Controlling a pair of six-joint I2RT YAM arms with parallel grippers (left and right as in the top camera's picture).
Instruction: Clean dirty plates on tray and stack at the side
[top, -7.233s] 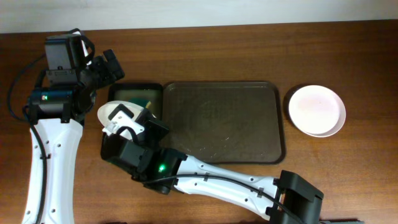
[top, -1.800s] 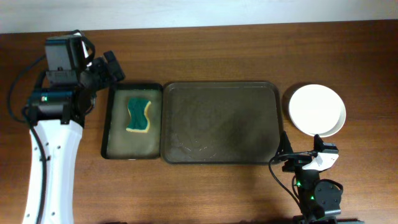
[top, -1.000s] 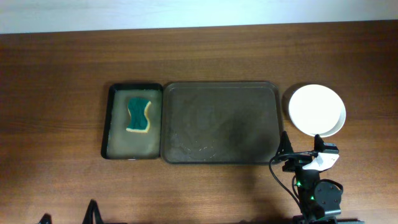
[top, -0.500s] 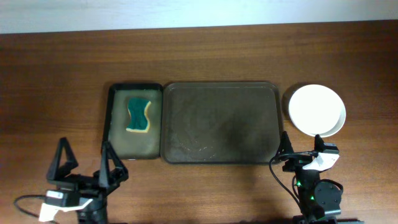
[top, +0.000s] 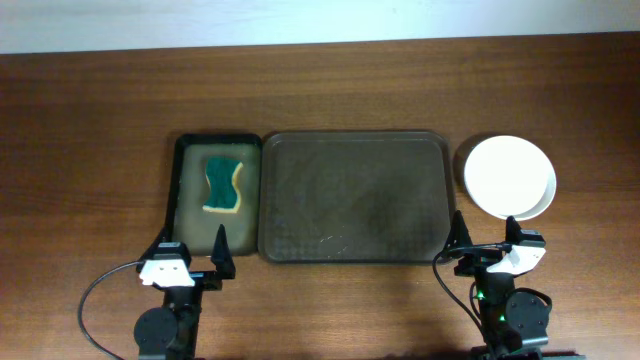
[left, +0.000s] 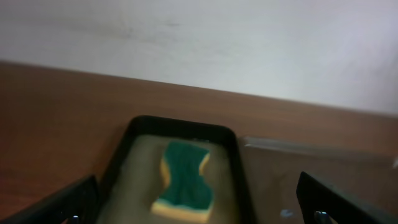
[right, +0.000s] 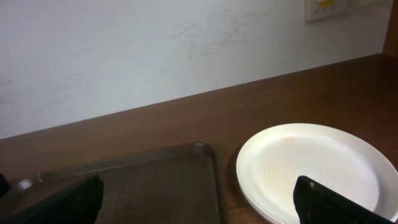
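The stacked plates (top: 509, 177) lie on the table right of the tray (top: 350, 195), a clean white one on top; layered rims show in the right wrist view of the plates (right: 311, 165). The brown tray (right: 137, 183) holds nothing. My right gripper (top: 485, 236) sits open at the table's front edge, just short of the stack and the tray's right corner. At the front left my left gripper (top: 190, 248) is open, facing the small black tray. Nothing is between either pair of fingers.
A narrow black tray (top: 180, 200) adjoins the brown tray's left side, with a green and yellow sponge (top: 223, 182) in it. The left wrist view has the sponge (left: 185, 180) straight ahead. A pale wall rises behind the table.
My left arm left its raised spot at the back left, dropped out of view, then settled low at the front left. Much earlier the right arm held a plate over the sponge tray.
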